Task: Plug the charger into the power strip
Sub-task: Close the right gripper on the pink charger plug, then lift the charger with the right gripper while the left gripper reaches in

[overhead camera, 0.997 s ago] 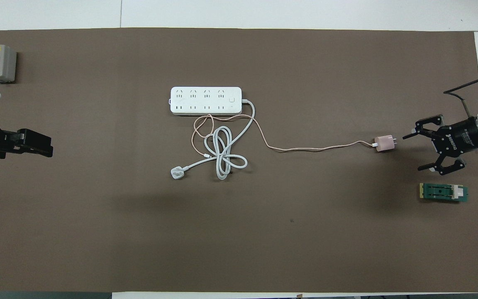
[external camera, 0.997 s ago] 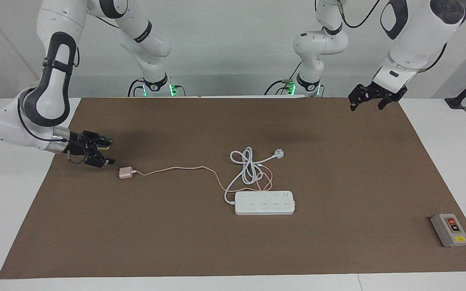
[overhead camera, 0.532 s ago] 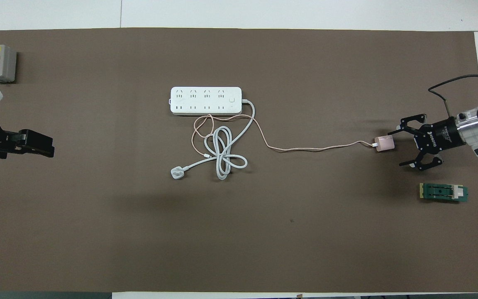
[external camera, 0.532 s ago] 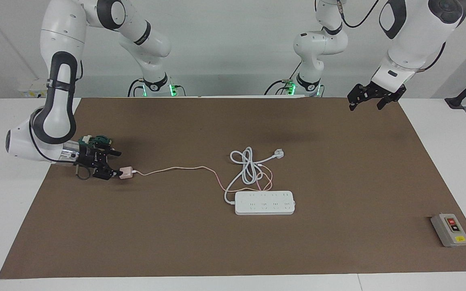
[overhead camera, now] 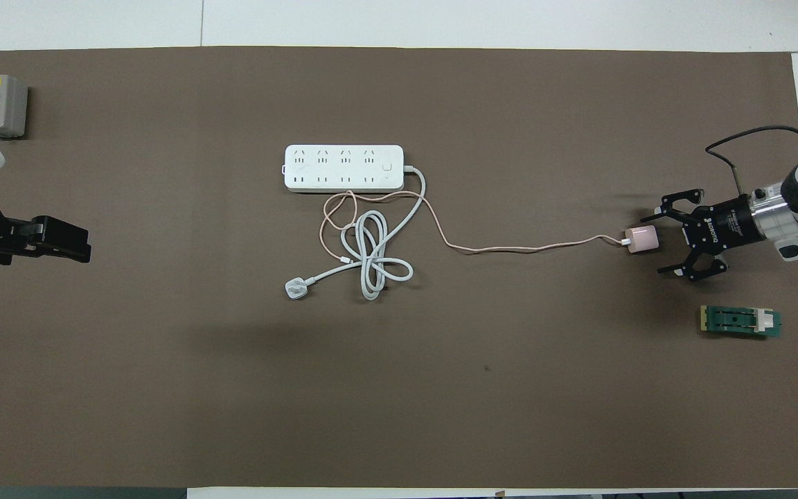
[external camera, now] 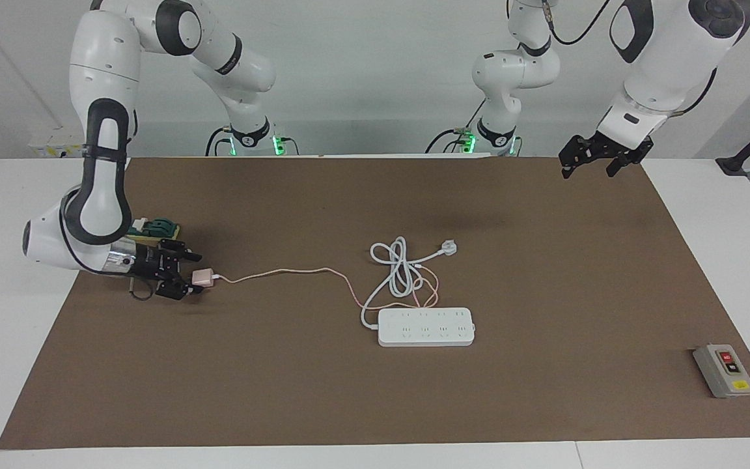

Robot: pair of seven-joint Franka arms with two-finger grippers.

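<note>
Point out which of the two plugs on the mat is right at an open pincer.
The charger, the small pink cube on the thin pink cable, lies between the right pincer's open fingers. The white plug on its thick cord lies apart, unattended.

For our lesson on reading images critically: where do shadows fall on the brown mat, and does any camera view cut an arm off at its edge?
Facing view: soft dark patches lie on the mat, one beside the right tool near the charger, others nearer the robots. Overhead view: a faint shadow sits under the right tool; the left tool shows, its arm cropped at the edge.
</note>
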